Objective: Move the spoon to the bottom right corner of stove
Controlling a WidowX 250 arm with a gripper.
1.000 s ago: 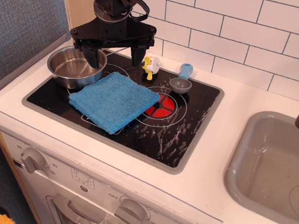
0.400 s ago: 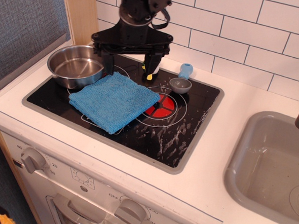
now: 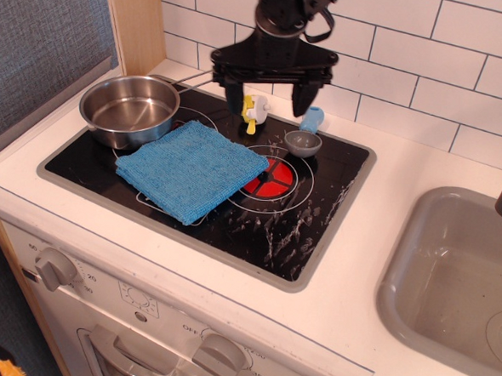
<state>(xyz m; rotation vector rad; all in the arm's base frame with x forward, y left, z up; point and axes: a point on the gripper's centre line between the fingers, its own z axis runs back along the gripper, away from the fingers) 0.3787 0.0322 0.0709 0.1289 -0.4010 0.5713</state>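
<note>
Above the stove's (image 3: 311,243) rear, the wide-spread end effector (image 3: 269,96) has shifted right toward the spoon (image 3: 304,137)

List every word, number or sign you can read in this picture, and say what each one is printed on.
"OFF" on the white oven front panel, left of the grey middle knob.
"20" on the same panel, right of the grey left knob.
"350" right of the middle knob: small, only roughly readable.
Other dial numbers and the small symbol box between the knobs: too small or blurred to read.
The black glass stove carries only white ring markings, no text.
</note>
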